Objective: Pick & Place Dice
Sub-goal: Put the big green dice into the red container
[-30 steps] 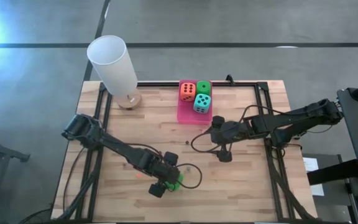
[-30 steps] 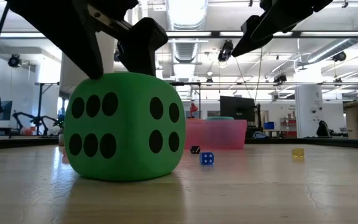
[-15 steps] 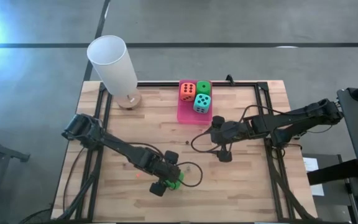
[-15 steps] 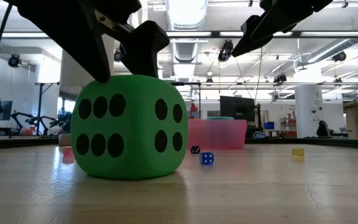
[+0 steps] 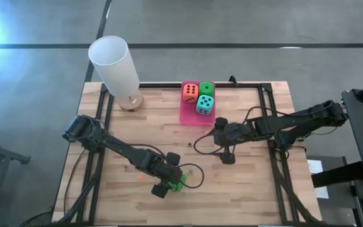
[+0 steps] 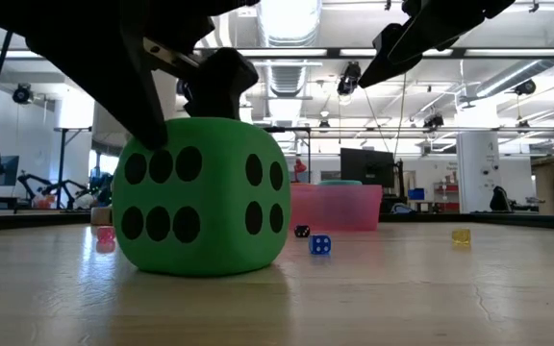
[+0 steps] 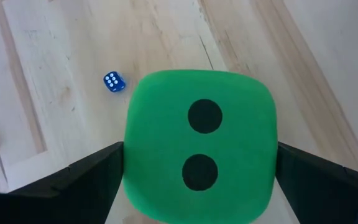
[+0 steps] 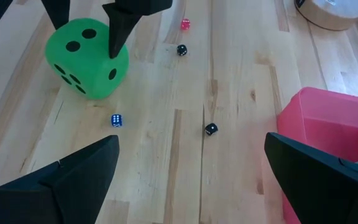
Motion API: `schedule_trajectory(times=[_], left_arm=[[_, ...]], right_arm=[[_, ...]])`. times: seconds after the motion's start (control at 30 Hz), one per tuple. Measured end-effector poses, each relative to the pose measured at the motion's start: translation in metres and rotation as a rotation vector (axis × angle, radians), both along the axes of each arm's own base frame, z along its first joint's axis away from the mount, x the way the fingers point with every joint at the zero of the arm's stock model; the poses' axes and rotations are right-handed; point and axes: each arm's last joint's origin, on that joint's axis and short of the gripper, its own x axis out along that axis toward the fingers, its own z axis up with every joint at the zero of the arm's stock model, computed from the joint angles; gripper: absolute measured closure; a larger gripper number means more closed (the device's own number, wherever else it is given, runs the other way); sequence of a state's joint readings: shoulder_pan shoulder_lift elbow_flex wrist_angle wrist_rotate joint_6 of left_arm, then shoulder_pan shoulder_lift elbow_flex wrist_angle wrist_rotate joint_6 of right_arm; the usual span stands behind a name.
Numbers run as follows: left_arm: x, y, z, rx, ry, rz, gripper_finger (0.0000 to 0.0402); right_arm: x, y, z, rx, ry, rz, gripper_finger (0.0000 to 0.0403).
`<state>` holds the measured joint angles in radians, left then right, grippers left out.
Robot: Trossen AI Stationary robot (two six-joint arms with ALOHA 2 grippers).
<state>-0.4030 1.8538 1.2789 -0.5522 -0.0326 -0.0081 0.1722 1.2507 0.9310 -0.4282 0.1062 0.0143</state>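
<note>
A bright green die [image 6: 200, 197] rests on its bottom face on the wood table near the near edge, and shows in the high view [image 5: 178, 184]. My left gripper [image 5: 169, 182] stands over it, open around it. The orange-red die [image 5: 190, 92], the second green die [image 5: 207, 87] and the teal die [image 5: 205, 104] lie in a pink tray [image 5: 188, 116] at the far edge. My right gripper [image 5: 226, 155] hovers open over the table's middle, touching nothing. My left gripper has the green die between its two open fingers [image 7: 98, 171], one at each of two opposite side faces [image 7: 135, 155]. The fingers come from above, slanting down, and reach onto the upper part of the die [image 6: 162, 135]. The die sits upright with its bottom on the table.
A white cylinder lamp [image 5: 114, 63] on a round wooden base stands at the far left corner. Tiny dice lie scattered on the wood: a blue one [image 8: 116, 120], black ones [image 8: 211, 129], a pink one [image 8: 184, 24] and a yellow one [image 6: 461, 235]. A black frame [image 5: 271, 126] edges the table.
My left gripper has come down farther over the green die, its fingers reaching lower on the die's sides. The die has slid a little toward the table's right, staying on the table.
</note>
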Motion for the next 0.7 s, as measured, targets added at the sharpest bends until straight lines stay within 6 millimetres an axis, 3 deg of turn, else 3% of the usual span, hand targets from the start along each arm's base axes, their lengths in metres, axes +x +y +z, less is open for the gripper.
schedule_trajectory(times=[0.7], left_arm=[[-0.0001, -0.0002, -0.0087, -0.051, -0.026, 0.069, 0.0008]], right_arm=[[0.0, 0.0, 0.0, 0.0, 0.0, 0.0, 0.0003]])
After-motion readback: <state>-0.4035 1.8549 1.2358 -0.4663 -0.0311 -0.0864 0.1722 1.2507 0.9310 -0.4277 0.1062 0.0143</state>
